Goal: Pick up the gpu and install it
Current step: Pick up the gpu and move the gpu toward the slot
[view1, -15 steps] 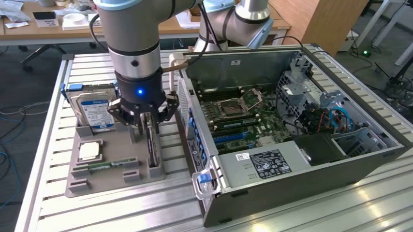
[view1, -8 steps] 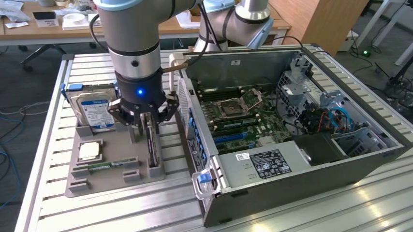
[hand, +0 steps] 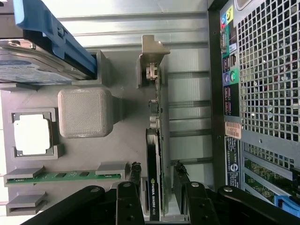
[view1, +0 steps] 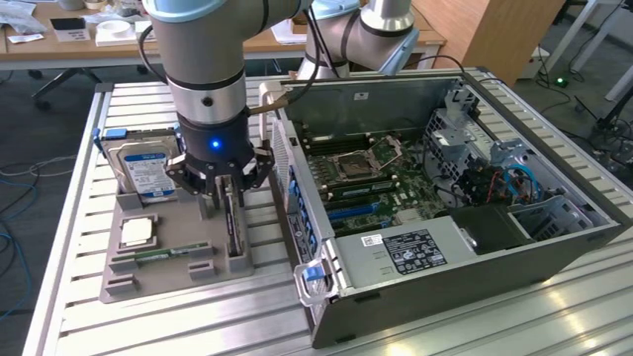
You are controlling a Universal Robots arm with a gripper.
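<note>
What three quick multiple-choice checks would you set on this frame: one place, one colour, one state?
1. Where is the gpu?
A. lying flat
B. hanging in the air
C. standing on edge in a slot of the grey holder

2. What colour is the memory stick in the holder?
A. green
B. red
C. yellow

3. How is the pincer?
A. shut and empty
B. open, one finger on each side of the gpu
C. open, off to one side of the holder

Answers:
1 C: the gpu stands upright with its lower edge in the holder's slot.
2 A: the stick is a green strip between the holder's grey clips.
3 B: the wrist view shows a finger on each side of the gpu, with a gap between each finger and the gpu.
</note>
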